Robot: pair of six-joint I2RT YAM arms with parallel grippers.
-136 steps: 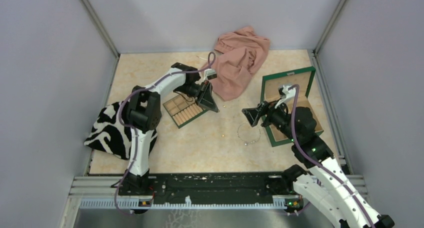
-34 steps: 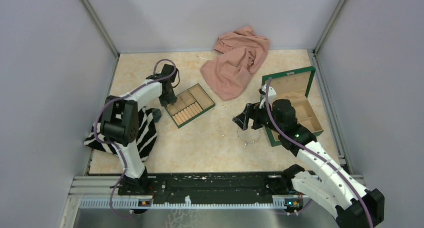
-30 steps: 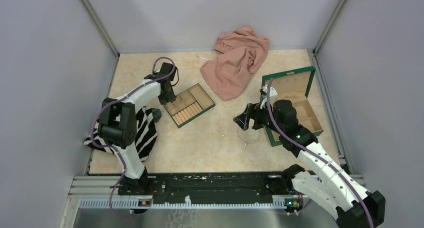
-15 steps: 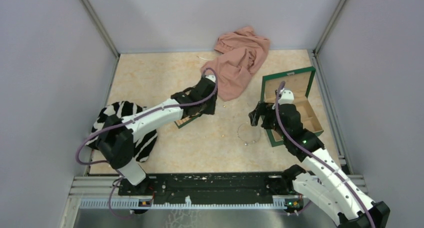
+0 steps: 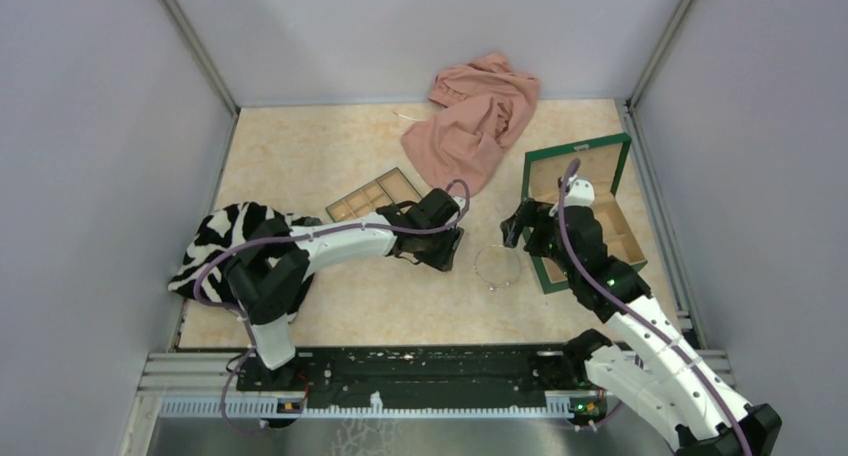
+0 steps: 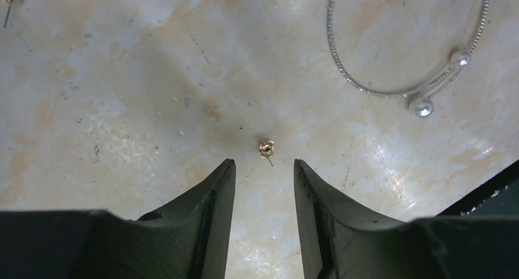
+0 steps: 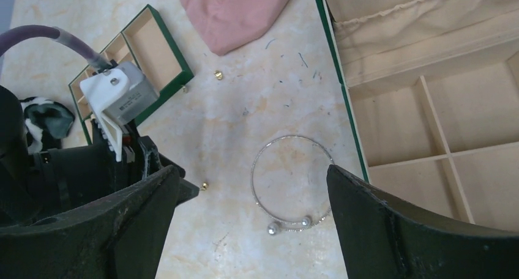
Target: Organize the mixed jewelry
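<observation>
The silvery loop with two pearl beads lies flat on the marble table, left of the green box. It also shows in the left wrist view and the right wrist view. A gold stud lies just beyond my left gripper, which is open, empty and low over the table. The same stud shows in the right wrist view. My right gripper is wide open and empty above the loop. A second gold speck lies near the pink cloth.
The open green compartment box stands at the right. The small green-edged tray sits behind my left arm. A pink cloth lies at the back. A zebra-print cloth lies at the left.
My left arm has swung from the tray on the left to the middle, down beside the loop. My right gripper has drawn back a little toward the box.
</observation>
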